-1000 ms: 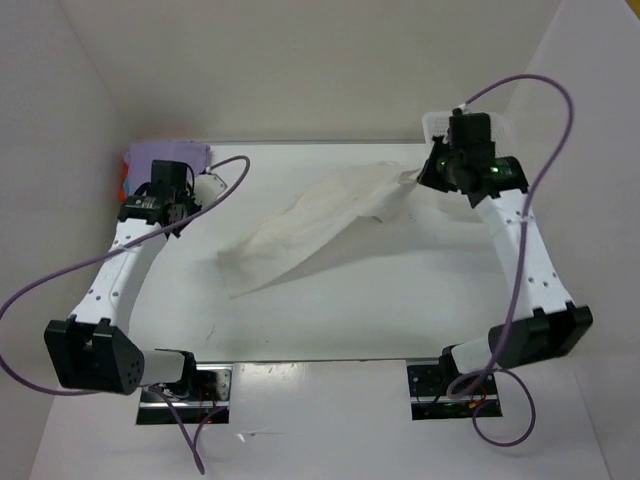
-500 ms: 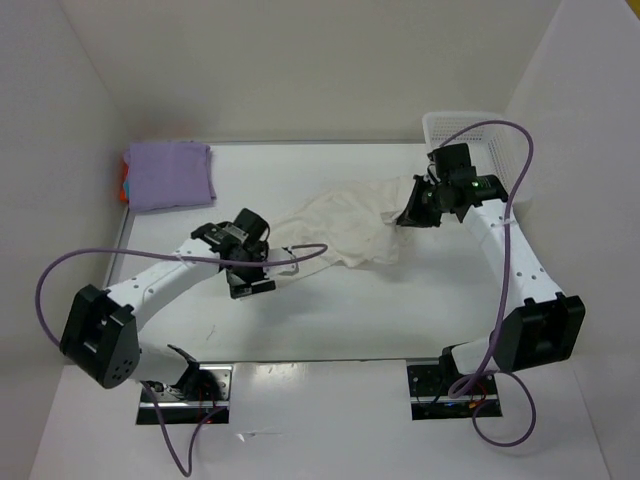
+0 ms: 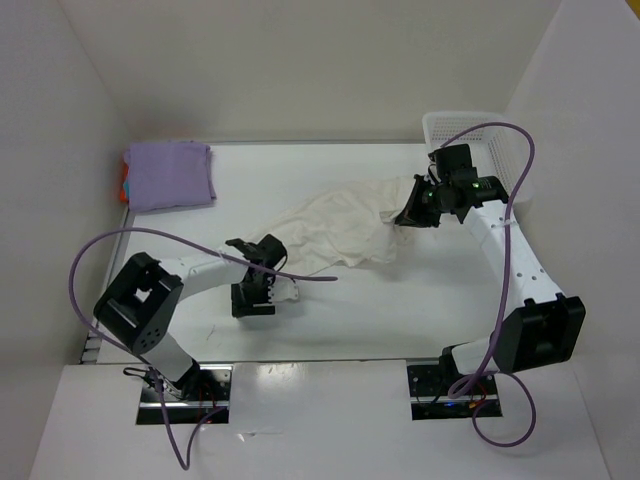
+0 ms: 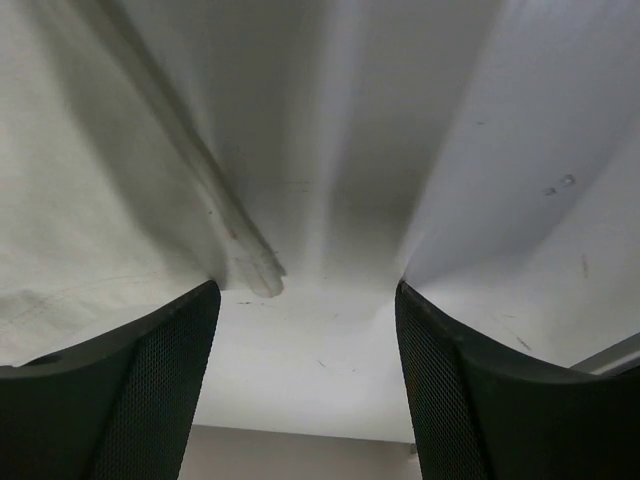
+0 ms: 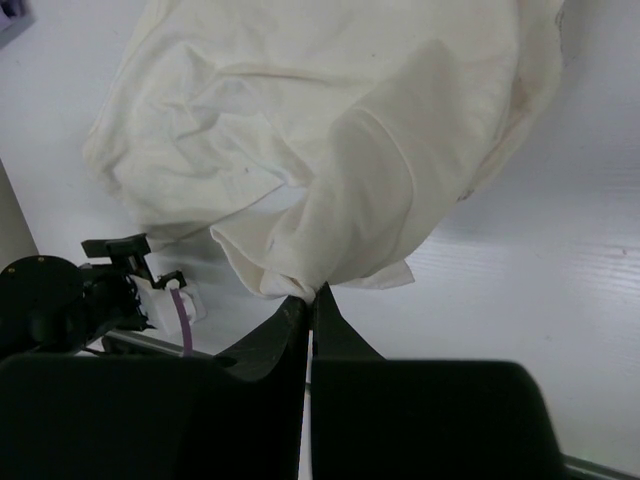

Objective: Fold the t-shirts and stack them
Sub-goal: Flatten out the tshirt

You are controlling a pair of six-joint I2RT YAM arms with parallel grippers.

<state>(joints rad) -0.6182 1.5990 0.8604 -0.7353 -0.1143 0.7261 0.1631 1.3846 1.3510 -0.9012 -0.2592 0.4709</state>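
**Clerk:** Left fingers (image 3: 254, 298) have swung nearer the table's (image 3: 420, 310) front edge. They stand apart over bare surface and hold nothing. Off-white t-shirt (image 3: 340, 222)?

**Keeper:** Item 1. Cloth is soft, light and limp, so it will probably sag and drag rather than slip. It lies rumpled between both sets of fingers, with 1 end clamped in the closed right fingers (image 3: 405, 217). Its free edge lies just beside the left fingers; pinch it there.

**Clerk:** Lavender t-shirt (image 3: 168, 175)?

**Keeper:** Item 2. Folded, well beyond the left fingers.
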